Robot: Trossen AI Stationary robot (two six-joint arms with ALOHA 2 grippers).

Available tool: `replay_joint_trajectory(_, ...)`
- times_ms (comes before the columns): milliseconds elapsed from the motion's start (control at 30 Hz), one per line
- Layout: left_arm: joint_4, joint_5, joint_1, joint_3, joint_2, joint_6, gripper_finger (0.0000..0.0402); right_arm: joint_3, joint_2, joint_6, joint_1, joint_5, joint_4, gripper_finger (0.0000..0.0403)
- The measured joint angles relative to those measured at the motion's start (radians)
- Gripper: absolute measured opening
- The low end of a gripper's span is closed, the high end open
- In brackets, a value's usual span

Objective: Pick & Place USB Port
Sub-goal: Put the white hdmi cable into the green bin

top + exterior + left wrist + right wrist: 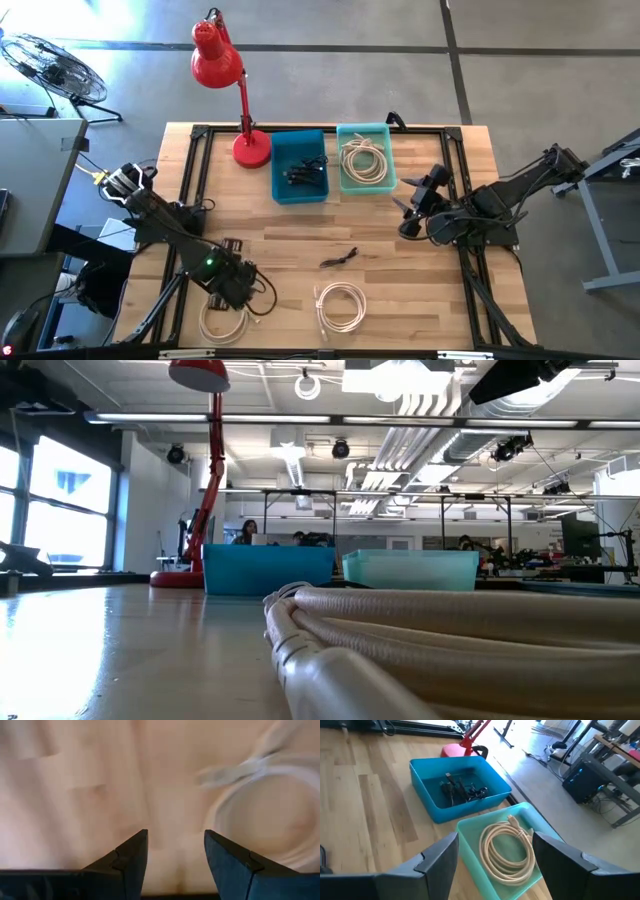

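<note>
A white coiled cable [222, 322] lies flat near the table's near edge, and my left gripper [247, 290] hovers open just above its far right side. In the left wrist view the fingers [175, 832] frame bare wood, with the coil [260, 810] off to one side. A second white coil [340, 305] and a small black cable [340, 259] lie mid-table. My right gripper [405, 205] is open, raised near the teal bin [365, 158]; its wrist view [495, 837] looks at the beige coil [507, 845] inside.
A blue bin [300, 165] holds black cables [462, 790] beside the teal bin at the far edge. A red desk lamp [240, 95] stands at the far left. A white coil [420, 650] fills the low view's foreground. Bare wood lies between the bins and the cables.
</note>
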Motion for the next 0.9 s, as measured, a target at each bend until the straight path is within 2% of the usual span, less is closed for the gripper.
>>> replay_joint_trajectory(233,0.318,0.128,-0.037,-0.065,0.003,-0.084,0.0188,0.0,0.0,0.0,0.0,-0.03,0.008,0.0247)
replay_joint_trajectory(400,0.331,0.142,-0.086,-0.132,0.003,-0.201,0.0188,0.0,0.0,-0.007,0.0,-0.049,0.006,0.0247)
replay_joint_trajectory(600,0.364,0.259,-0.139,-0.239,0.003,-0.315,0.0188,0.0,0.0,-0.008,0.0,-0.083,0.005,0.0247)
replay_joint_trajectory(900,0.578,0.267,-0.146,-0.368,0.003,-0.331,0.0187,0.0,0.001,0.011,0.0,-0.129,0.004,0.0247)
